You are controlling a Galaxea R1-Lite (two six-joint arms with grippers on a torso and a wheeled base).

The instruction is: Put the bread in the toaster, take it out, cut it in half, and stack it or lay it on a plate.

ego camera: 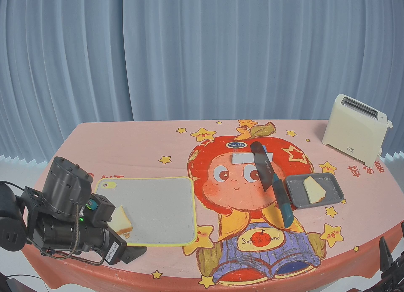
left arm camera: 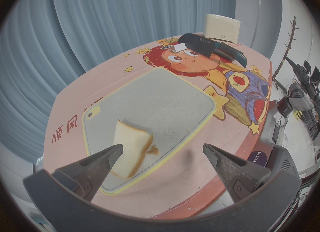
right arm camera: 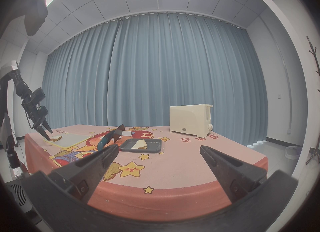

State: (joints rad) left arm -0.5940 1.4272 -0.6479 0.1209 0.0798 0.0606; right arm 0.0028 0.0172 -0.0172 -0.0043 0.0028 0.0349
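Observation:
One half slice of bread (ego camera: 120, 220) (left arm camera: 131, 148) (right arm camera: 55, 138) lies at the near left corner of the grey cutting board (ego camera: 155, 204) (left arm camera: 160, 109) (right arm camera: 71, 139). My left gripper (left arm camera: 161, 150) (right arm camera: 43, 130) hangs open just above and in front of that half, touching nothing. The other bread half (ego camera: 314, 189) (right arm camera: 139, 144) rests on the grey plate (ego camera: 334, 188) (right arm camera: 151, 147) at the right. A dark knife with a teal handle (ego camera: 273, 181) (left arm camera: 213, 46) (right arm camera: 110, 136) lies between board and plate. The cream toaster (ego camera: 355, 129) (left arm camera: 221, 28) (right arm camera: 190, 119) stands at the far right. My right gripper (right arm camera: 158, 156) is open, off the table's near right edge.
A small white card (ego camera: 246, 158) (left arm camera: 180, 47) lies under the knife blade. The table edge runs close below the cutting board. A blue curtain hangs behind the table.

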